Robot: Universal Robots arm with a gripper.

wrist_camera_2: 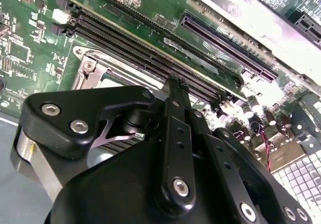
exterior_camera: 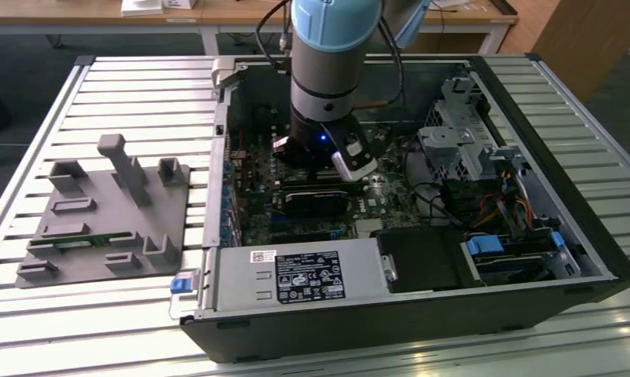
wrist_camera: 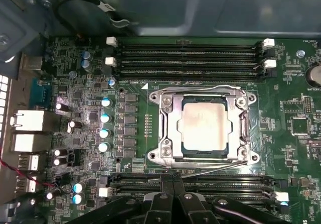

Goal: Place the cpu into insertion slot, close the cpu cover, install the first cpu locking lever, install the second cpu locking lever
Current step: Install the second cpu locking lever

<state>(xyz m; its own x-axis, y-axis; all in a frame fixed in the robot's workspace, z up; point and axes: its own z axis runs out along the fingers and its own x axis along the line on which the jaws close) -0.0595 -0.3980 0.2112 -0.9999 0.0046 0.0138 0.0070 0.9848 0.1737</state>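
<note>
In the first wrist view the cpu lies flat in the insertion slot, its pale metallic top showing through the window of the cpu cover. The silvery cover lies down over the socket. A thin wire locking lever runs along one side of the cover, and a second lever runs along the opposite side, nearest my fingers. My gripper hovers just beside that second lever, fingers together and holding nothing. The second wrist view shows the gripper above the memory slots, next to a corner of the cover. In the exterior view the gripper hangs over the motherboard.
Long black memory slots flank the socket on two sides. A black card lies just beside the gripper. The power supply, drive cage and case walls enclose the board. A grey fixture plate sits on the exterior view's left.
</note>
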